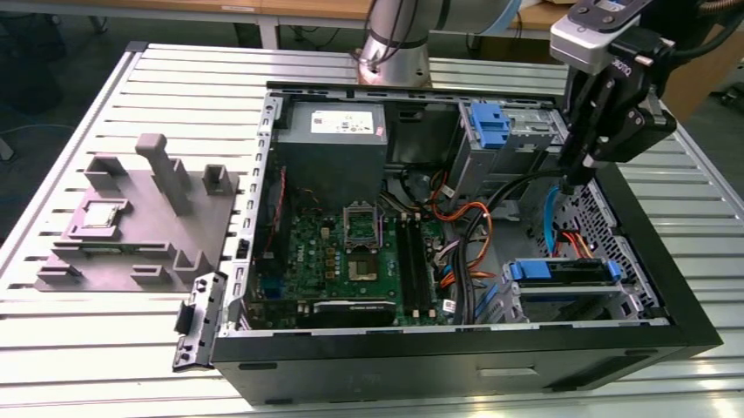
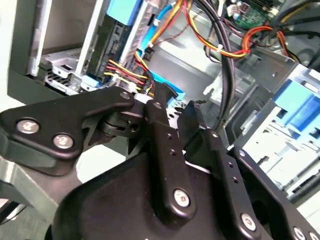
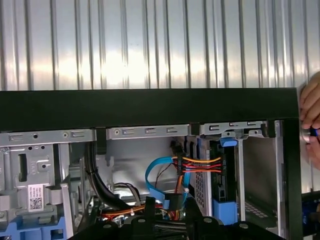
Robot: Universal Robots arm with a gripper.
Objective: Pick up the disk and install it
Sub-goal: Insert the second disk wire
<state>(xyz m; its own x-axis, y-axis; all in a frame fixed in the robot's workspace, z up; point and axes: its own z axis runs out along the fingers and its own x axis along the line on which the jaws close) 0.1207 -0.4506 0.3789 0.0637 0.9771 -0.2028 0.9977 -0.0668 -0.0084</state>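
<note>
1. Exterior view, work surface: slatted metal table (image 1: 117, 348), with an open black computer case (image 1: 465, 361) lying on it at centre.
2. Exterior view, 9 o'clock: grey fixture block (image 1: 139, 218) with upright posts, on the table and apart from the case.
3. Exterior view, inside the case: green motherboard (image 1: 348, 252) at centre; grey power supply (image 1: 331, 139) at 12 o'clock of it; orange cables (image 1: 476, 235) at 3 o'clock of it.
4. Exterior view, 1 o'clock: bare blue bracket (image 1: 490, 122) standing in the upper drive cage.
5. Exterior view, 4 o'clock: the disk (image 1: 562, 272), blue frame round a dark body, seated in the drive bay at the case's corner.
6. Exterior view, 2 o'clock: gripper (image 1: 570, 185) hanging over the case's far side, above the disk and not touching it.
7. Second wrist view: the two black fingers (image 2: 161, 120) are released, slightly parted, nothing between them; a wire bundle (image 2: 235, 50) and the metal cage lie beyond them.
8. First wrist view: the case's black rim (image 3: 150, 107) runs across against the table; red and orange wires (image 3: 200, 164) hang inside; a person's hand (image 3: 311, 117) is at the rim's end.
</note>
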